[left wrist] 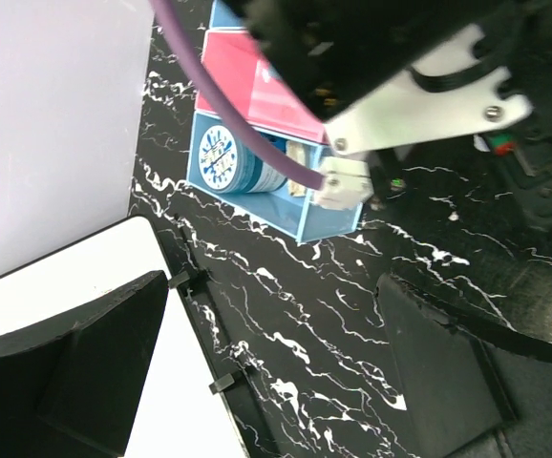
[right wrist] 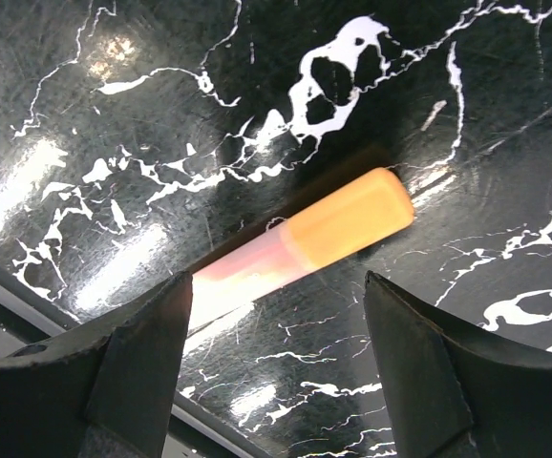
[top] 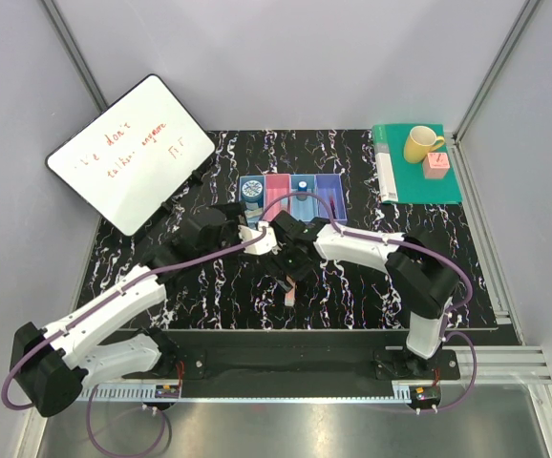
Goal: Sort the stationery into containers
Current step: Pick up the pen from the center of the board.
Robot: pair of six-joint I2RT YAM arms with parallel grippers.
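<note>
Hovering my spread, empty right fingers (right wrist: pixel 133 372) over the orange-yellow plastic bar (right wrist: pixel 305 234), which lies on the black marbled desk (top: pixel 352 296) nearward of the four joined translucent bins (top: pixel 331 191), I judge its long axis runs almost finger to finger, so the wrist must turn.

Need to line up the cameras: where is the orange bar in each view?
Top: orange bar at mid-table, slightly below picture centre.
Left wrist: not in it.
Right wrist: orange bar at picture centre, lying flat.
Shared landmark: black marbled table.
</note>
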